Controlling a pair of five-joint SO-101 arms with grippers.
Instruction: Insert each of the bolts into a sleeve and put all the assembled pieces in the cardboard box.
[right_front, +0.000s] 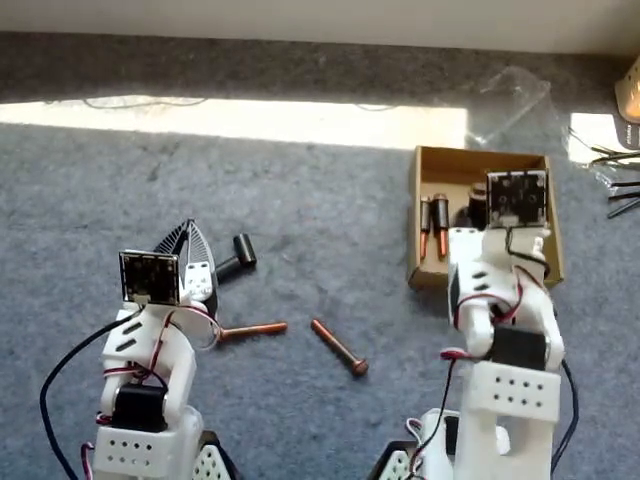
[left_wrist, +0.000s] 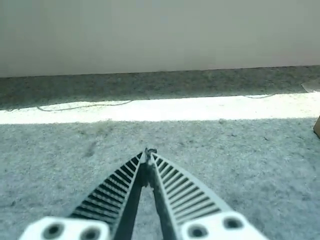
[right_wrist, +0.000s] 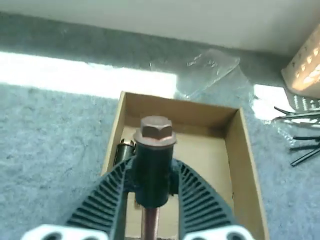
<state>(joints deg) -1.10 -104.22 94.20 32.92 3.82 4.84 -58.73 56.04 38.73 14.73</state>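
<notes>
No legible text, labels, numbers or signs in any view.
</notes>
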